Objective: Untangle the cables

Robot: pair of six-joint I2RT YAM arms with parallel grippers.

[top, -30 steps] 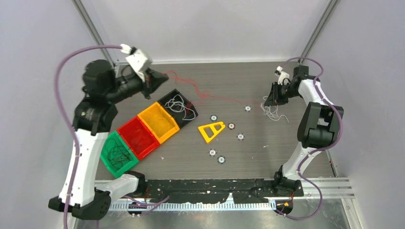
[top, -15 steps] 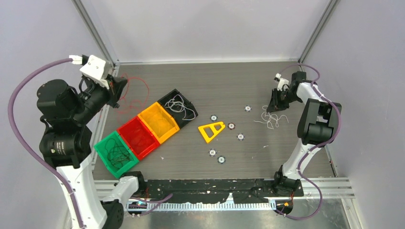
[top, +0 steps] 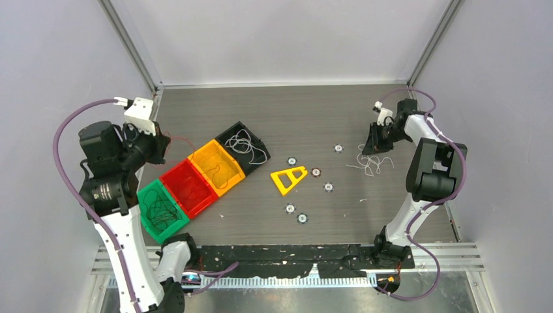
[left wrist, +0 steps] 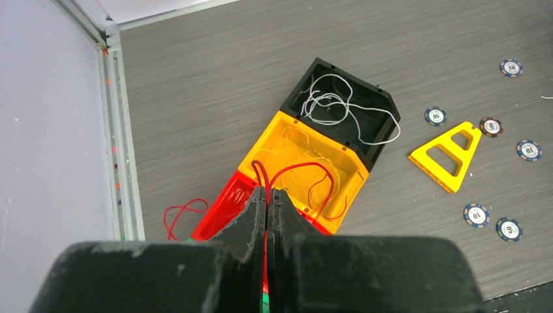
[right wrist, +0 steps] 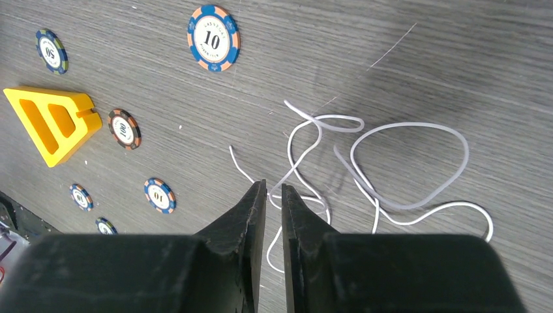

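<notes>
My left gripper point(top: 162, 145) is shut on a thin red cable point(left wrist: 300, 167) and hangs above the row of bins. In the left wrist view the fingertips point(left wrist: 267, 190) pinch it. Its loops droop over the yellow bin point(left wrist: 352, 171) and onto the table left of the red bin point(left wrist: 222, 212). A white cable point(right wrist: 417, 124) lies in loose curls on the table at the right point(top: 368, 162). My right gripper point(right wrist: 274, 186) hovers just over its near end. The jaws stand a narrow gap apart and hold nothing.
The black bin point(top: 257, 138) holds a white cable and the green bin point(top: 147, 222) a black one. A yellow triangle point(top: 289, 177) and several poker chips point(top: 328, 187) lie mid-table. The metal frame rail point(left wrist: 120, 130) runs along the left edge.
The left arm pulled the red cable free of the right-hand tangle, swung far left, then came back over the bins with it. The right gripper stayed by the white cable.
</notes>
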